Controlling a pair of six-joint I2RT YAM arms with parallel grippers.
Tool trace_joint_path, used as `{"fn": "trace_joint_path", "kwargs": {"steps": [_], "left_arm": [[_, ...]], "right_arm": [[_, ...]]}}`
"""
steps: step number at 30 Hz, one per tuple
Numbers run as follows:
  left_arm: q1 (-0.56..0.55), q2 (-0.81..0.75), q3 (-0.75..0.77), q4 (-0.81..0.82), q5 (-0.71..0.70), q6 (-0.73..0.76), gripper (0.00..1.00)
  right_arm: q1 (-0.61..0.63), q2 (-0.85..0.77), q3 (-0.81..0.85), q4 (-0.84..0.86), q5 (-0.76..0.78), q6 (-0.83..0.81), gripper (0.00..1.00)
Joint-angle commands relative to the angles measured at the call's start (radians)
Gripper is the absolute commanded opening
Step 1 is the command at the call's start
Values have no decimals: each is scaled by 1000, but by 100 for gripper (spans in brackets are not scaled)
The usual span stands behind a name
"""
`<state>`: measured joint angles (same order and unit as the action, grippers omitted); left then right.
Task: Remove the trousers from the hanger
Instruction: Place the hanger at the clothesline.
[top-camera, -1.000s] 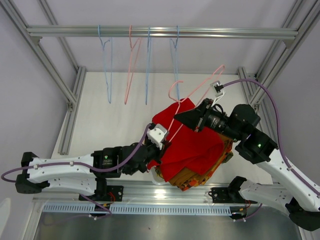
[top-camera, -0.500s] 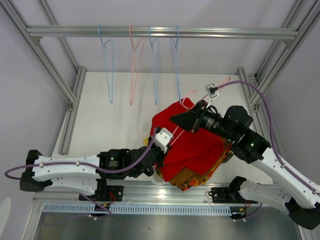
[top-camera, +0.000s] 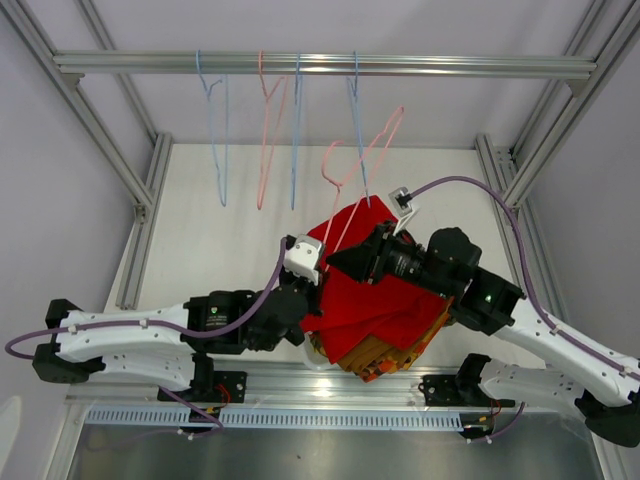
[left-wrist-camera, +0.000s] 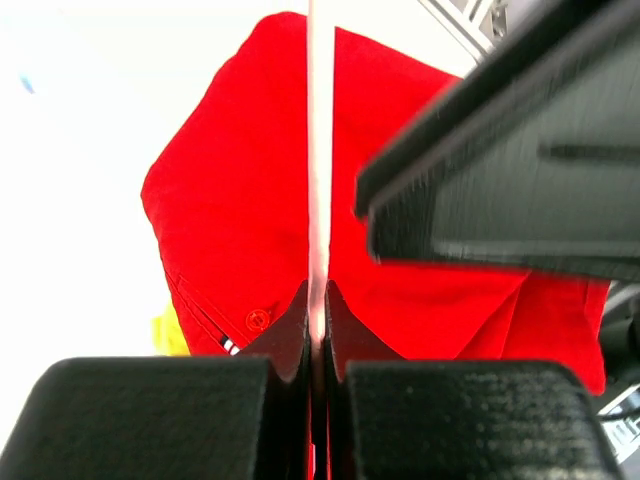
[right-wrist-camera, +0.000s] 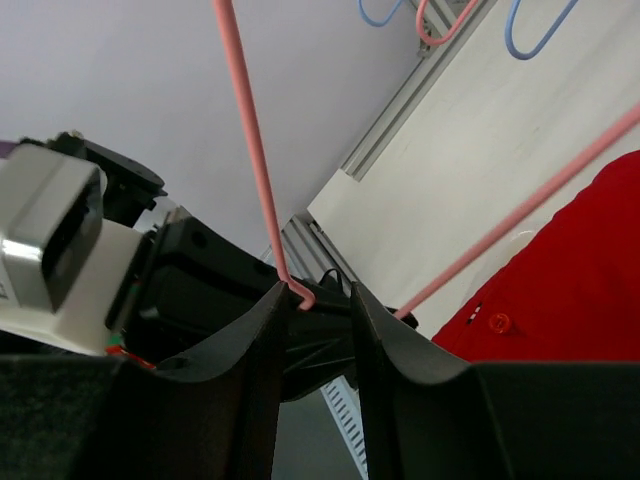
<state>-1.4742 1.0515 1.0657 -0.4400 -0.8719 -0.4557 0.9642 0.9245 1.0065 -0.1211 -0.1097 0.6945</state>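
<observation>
Trousers (top-camera: 385, 290), the red pair, lie spread on top of a stack of folded pairs (top-camera: 385, 355), toward 5 o'clock from the middle of the table (top-camera: 220, 220). A pink hanger (top-camera: 360, 165) slants up from their 11 o'clock edge toward 12; whether it passes through the cloth is unclear. The left gripper (left-wrist-camera: 318, 308) is clamped on its wire. The right gripper (right-wrist-camera: 318, 295) has its fingers apart, with the hanger's bend between them, resting against one.

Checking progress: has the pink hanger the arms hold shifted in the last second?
Yes. The pink hanger has moved left and up the view, closer to the overhead rail.
</observation>
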Motion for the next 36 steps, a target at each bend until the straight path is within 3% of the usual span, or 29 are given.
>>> {"fn": "trace_joint_path", "kwargs": {"steps": [1,17,24,28,36], "left_arm": [[-3,-13,48,-14,-73,-67,1],[-3,-11,54,-22,-50,-126,1],[-3,-4,57,-22,-41,-127,0],[-5,-5,50,-25,-35,-135,1],[-5,-16,46,-29,-29,-143,0]], "right_arm": [[27,2,-3,61,60,-20,34],[61,-6,17,161,110,-64,32],[61,40,49,182,110,-82,40],[57,73,63,195,110,-85,49],[53,145,86,230,110,-93,48]]}}
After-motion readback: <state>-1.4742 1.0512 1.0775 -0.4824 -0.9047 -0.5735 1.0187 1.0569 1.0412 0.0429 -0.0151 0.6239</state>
